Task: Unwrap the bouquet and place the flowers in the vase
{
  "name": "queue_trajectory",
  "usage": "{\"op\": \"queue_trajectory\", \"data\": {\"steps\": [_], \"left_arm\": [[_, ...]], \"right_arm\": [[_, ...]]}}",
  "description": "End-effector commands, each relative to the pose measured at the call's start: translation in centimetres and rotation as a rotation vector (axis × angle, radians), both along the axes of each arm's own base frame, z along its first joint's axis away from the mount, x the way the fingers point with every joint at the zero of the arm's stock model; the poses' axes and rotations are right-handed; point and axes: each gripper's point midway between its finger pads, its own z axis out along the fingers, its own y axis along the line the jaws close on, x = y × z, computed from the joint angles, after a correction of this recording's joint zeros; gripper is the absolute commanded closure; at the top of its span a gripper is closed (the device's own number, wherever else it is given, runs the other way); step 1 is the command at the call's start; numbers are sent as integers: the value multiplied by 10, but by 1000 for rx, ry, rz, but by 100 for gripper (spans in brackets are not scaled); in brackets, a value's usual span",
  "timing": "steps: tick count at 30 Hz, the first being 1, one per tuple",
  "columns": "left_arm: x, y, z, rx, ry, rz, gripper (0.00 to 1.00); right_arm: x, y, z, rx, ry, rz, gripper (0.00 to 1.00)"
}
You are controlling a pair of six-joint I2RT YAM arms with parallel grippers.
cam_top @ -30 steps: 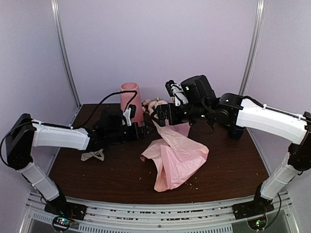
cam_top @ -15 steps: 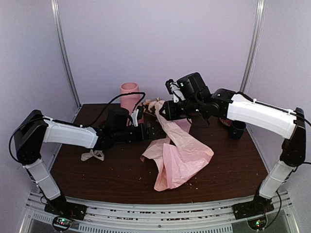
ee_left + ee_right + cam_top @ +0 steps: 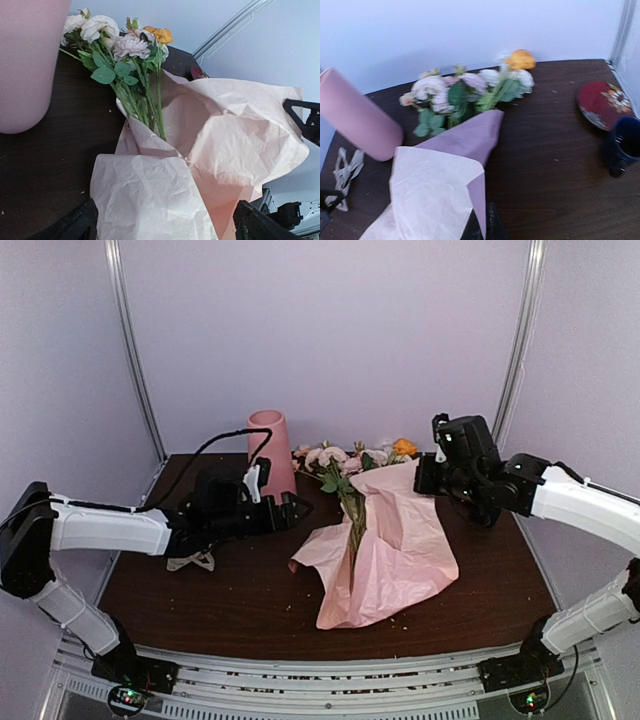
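Observation:
The bouquet lies unwrapped: the flowers (image 3: 345,462) (image 3: 127,47) (image 3: 470,92) rest on the opened pink paper (image 3: 395,545) (image 3: 220,145) (image 3: 437,187), blooms toward the back, stems (image 3: 354,525) running down its fold. The pink vase (image 3: 271,445) (image 3: 25,65) (image 3: 355,122) stands just left of the blooms. My right gripper (image 3: 419,476) (image 3: 485,229) is shut on the paper's upper right corner, holding it lifted. My left gripper (image 3: 296,507) (image 3: 165,231) is open, well above the table between the vase and the paper's left edge.
The cream ribbon (image 3: 190,560) (image 3: 345,170) lies loose on the table at the left. A dark blue cup (image 3: 622,145) and a red patterned dish (image 3: 600,105) sit at the right rear. Booth walls and metal posts (image 3: 135,350) close in the back.
My right gripper has shut on the paper's edge and swung right, pulling the sheet open and baring the flowers. My left arm drew back to the left, still open.

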Motion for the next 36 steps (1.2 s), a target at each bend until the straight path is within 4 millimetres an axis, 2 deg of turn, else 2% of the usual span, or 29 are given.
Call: {"op": "queue_trajectory", "data": {"steps": [1,4,7,12,15,18,21,25,29,36], "left_arm": [[-5,33,-13,62,5,111,2],[-9,52,-27,97,38,178,2],[-15,67,-42,127,71,217,2],[-30,68,-53,87,142,191,2],[-43,70,-55,6,213,188,2],[-55,68,-50,-128,286,181,2],[-61,60,-49,-248,376,164,2],[-60,38,-40,-344,453,124,2],[-62,14,-37,-360,519,114,2],[-66,-16,-52,-370,631,117,2]], "right_arm": [[-6,-92,-25,1,-22,-330,100],[-20,-133,-45,23,-8,-465,100],[-34,-158,-65,35,18,-538,100],[-48,-168,-96,51,77,-556,100],[-51,-168,-101,65,80,-554,100],[-51,-168,-97,81,61,-548,100],[-50,-168,-91,79,46,-548,100],[-46,-166,-85,78,34,-539,100],[-44,-164,-80,86,26,-529,100],[-44,-162,-78,104,18,-520,100]]}}
